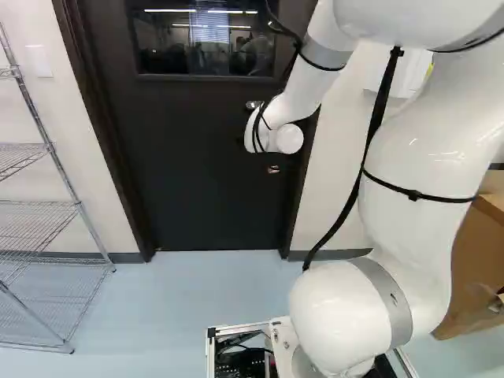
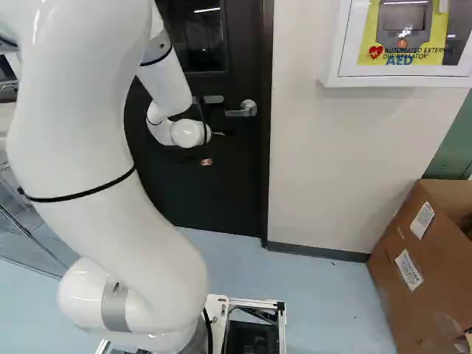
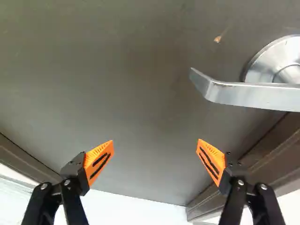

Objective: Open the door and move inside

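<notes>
The dark door (image 1: 201,181) stands closed in its frame, with a window in its upper part. Its silver lever handle (image 2: 242,109) is right of my gripper (image 2: 213,147) in the right base view; the arm's wrist hides it in the left base view. In the wrist view my gripper (image 3: 155,146) is open and faces the door (image 3: 136,89), nothing between its orange pads. The lever (image 3: 253,96) lies ahead of the gripper and off to one side, its free end pointing inward; neither finger touches it.
A wire shelf (image 1: 39,201) stands at the left of the left base view. At the right of the right base view, a white wall cabinet (image 2: 402,77) hangs above a cardboard box (image 2: 413,269). The door frame (image 2: 266,169) edges the doorway beside the lever.
</notes>
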